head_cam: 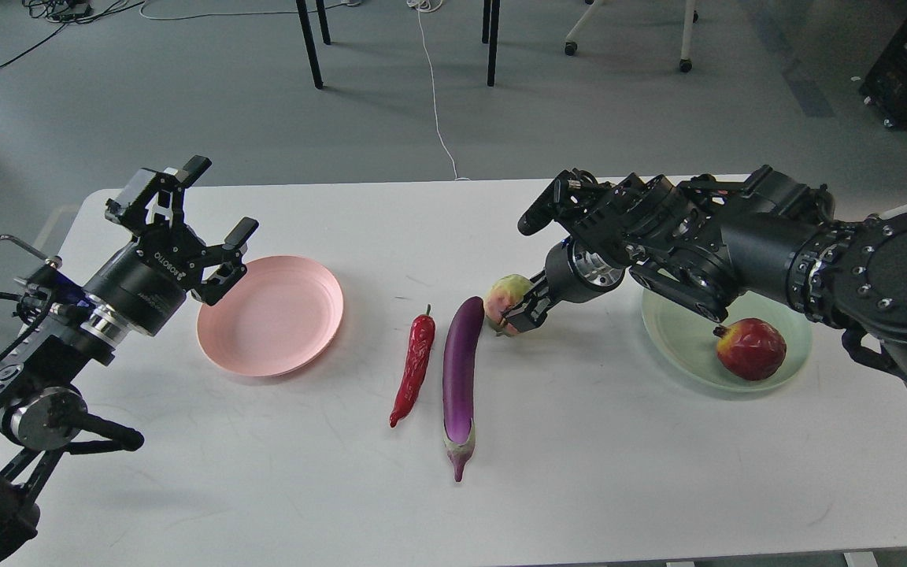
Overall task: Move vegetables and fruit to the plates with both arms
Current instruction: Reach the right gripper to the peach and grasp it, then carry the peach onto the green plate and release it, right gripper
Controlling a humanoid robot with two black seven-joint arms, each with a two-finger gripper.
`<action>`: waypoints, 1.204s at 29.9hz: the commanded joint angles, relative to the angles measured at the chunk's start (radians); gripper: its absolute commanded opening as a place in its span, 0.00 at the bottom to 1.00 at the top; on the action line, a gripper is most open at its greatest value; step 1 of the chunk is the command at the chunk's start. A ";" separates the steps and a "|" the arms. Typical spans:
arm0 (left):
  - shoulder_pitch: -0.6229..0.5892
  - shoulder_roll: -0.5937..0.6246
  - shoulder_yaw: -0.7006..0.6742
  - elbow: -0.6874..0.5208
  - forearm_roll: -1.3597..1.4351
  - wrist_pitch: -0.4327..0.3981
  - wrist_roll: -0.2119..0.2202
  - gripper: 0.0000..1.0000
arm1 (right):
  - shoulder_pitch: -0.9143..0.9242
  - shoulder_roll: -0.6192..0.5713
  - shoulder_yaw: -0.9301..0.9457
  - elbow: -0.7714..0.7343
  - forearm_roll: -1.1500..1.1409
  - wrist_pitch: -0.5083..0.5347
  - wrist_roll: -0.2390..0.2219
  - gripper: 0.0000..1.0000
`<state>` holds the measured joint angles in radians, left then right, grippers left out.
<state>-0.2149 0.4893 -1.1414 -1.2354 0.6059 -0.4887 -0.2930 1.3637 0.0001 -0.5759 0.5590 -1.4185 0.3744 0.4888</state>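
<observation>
The purple eggplant (461,370) and the red chili (416,366) lie side by side at the table's middle. The yellow-green, pink-blushed fruit (503,302) sits just right of the eggplant's far tip. My right gripper (526,313) is down against this fruit's right side and covers part of it; its dark fingers cannot be told apart. The dark red pomegranate (751,349) lies in the mint green plate (682,335) at the right. The pink plate (272,315) at the left is bare. My left gripper (221,197) hovers open and empty just left of the pink plate.
The white table (619,457) has its far edge behind both arms. My right forearm (737,244) hangs over the green plate's far rim. Chair and table legs (308,39) and a white cable stand on the floor beyond.
</observation>
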 commanded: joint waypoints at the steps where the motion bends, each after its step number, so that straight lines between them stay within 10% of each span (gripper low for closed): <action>1: 0.000 0.000 -0.001 -0.001 -0.001 0.000 0.000 0.99 | 0.000 0.000 0.001 0.001 0.001 -0.008 0.000 0.38; 7: -0.001 0.000 -0.001 -0.001 0.000 0.000 0.000 0.99 | 0.049 -0.014 -0.001 0.073 0.004 -0.008 0.000 0.37; 15: 0.000 0.002 -0.001 -0.001 0.000 0.000 -0.002 0.99 | 0.153 -0.391 0.002 0.295 -0.014 -0.015 0.000 0.38; 31: 0.000 -0.011 0.002 -0.001 0.000 0.000 0.002 0.99 | -0.063 -0.632 0.002 0.193 -0.074 -0.167 0.000 0.43; 36: 0.000 -0.014 0.002 -0.002 0.000 0.000 0.000 0.99 | -0.090 -0.623 0.004 0.160 -0.074 -0.209 0.000 0.81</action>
<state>-0.2147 0.4773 -1.1397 -1.2365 0.6063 -0.4887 -0.2915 1.2851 -0.6270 -0.5726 0.7321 -1.4932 0.1836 0.4886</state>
